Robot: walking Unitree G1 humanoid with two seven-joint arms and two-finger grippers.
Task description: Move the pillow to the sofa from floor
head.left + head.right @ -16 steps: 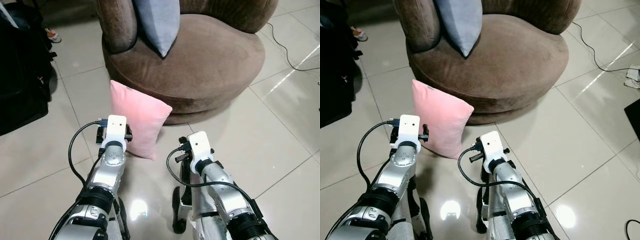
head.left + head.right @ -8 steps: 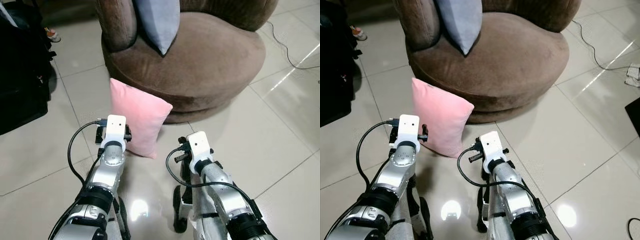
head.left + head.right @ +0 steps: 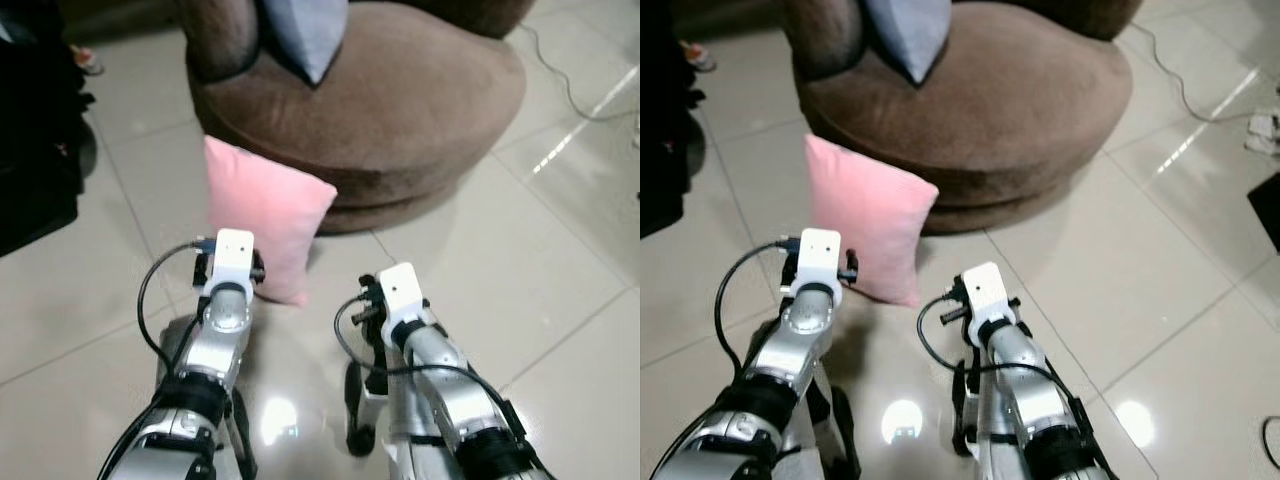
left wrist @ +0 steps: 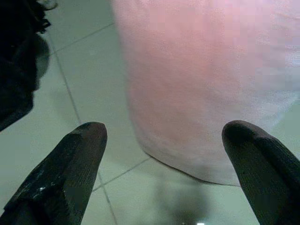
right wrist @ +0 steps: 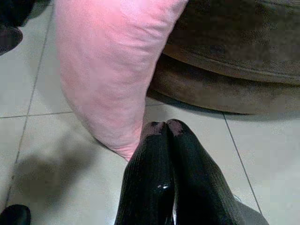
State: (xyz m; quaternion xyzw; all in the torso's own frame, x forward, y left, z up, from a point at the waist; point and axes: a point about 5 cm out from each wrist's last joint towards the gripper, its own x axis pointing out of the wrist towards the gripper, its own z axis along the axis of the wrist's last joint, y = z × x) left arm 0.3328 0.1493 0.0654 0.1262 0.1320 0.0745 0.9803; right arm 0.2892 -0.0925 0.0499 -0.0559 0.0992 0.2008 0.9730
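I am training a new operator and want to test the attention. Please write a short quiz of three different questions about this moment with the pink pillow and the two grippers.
1. True or false: the pink pillow already lies on the seat of the brown sofa.
2. Which gripper has its fingers spread wide apart? A) left gripper B) right gripper C) both
3. Fill the blank: a grey cushion rests on the ____.

Key
1. False: it stands on the tiled floor, leaning against the sofa's base.
2. A: the right gripper's fingers are pressed together.
3. sofa
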